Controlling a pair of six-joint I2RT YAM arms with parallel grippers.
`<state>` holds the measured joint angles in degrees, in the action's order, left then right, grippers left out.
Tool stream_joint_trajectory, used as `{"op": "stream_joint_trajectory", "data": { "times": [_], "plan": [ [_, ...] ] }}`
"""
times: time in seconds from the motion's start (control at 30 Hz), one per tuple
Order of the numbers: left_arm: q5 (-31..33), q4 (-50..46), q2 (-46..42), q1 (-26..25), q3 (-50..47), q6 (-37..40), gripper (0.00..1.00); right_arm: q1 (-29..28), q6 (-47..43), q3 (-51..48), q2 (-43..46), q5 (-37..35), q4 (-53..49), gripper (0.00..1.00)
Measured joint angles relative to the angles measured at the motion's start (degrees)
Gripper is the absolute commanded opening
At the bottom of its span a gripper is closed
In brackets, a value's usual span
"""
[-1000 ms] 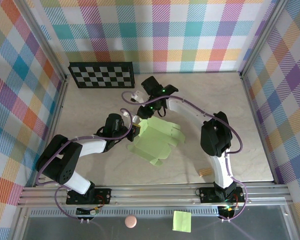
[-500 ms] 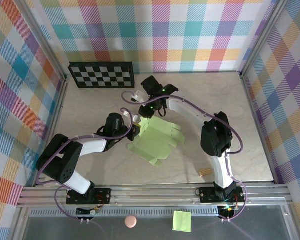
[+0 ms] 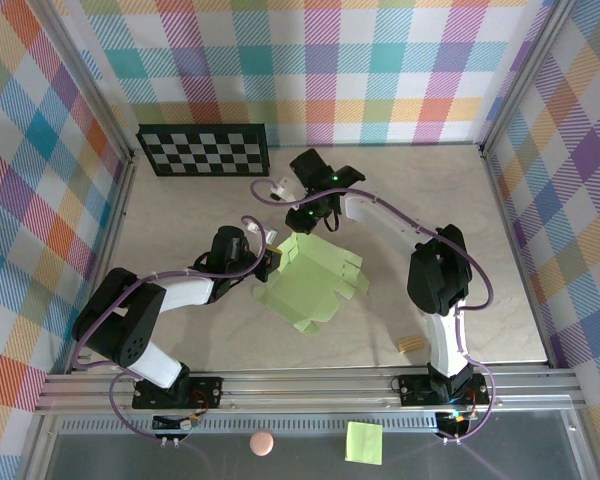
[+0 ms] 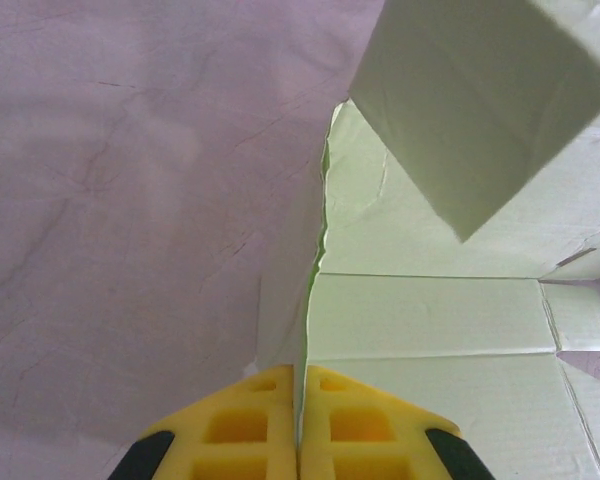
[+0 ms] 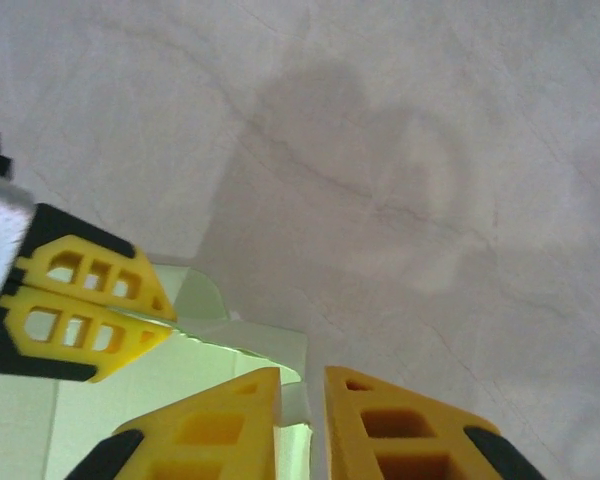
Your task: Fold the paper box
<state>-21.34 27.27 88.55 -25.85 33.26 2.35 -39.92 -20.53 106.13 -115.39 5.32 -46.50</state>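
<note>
The paper box (image 3: 315, 282) is a pale lime-green creased card lying mid-table, partly raised at its left and far edges. My left gripper (image 3: 271, 260) is at its left edge. In the left wrist view the gripper (image 4: 300, 372) is shut on the upright card edge of the paper box (image 4: 430, 320), and a raised flap (image 4: 480, 100) hangs above. My right gripper (image 3: 306, 226) is at the card's far corner. There the gripper (image 5: 302, 375) stands narrowly open, with a small flap (image 5: 298, 400) in the gap against its left finger. The left gripper's fingers (image 5: 90, 300) show beside it.
A checkerboard (image 3: 202, 148) lies at the back left. A small wooden piece (image 3: 410, 345) sits near the front right edge. In front of the rail lie a bright-green sticky note (image 3: 363, 441) and a pink ball (image 3: 262, 442). Plaid walls close in three sides.
My right gripper has shifted slightly back and to the right, and its jaws closed a little. The card's far part has dropped lower and flatter. The left gripper kept its hold.
</note>
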Motion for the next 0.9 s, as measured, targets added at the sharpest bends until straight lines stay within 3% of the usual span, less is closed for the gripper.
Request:
{"op": "stream_joint_trajectory", "data": {
  "times": [0.33,0.5,0.7,0.9],
  "plan": [
    [0.4,0.0,0.0,0.0,0.0,-0.2,0.06,1.0,1.7,-3.8,4.2,10.8,1.4,0.22],
    [0.4,-0.3,0.0,0.0,0.2,-0.2,0.06,4.5,4.5,-6.6,7.9,11.2,4.3,0.15],
    [0.4,-0.3,0.1,0.0,0.3,-0.2,0.06,9.0,6.6,-10.4,8.6,10.1,5.2,0.16],
    [0.4,-0.3,0.2,0.0,0.3,-0.2,0.06,8.6,7.7,-13.3,8.4,11.8,4.7,0.19]
  ]
}}
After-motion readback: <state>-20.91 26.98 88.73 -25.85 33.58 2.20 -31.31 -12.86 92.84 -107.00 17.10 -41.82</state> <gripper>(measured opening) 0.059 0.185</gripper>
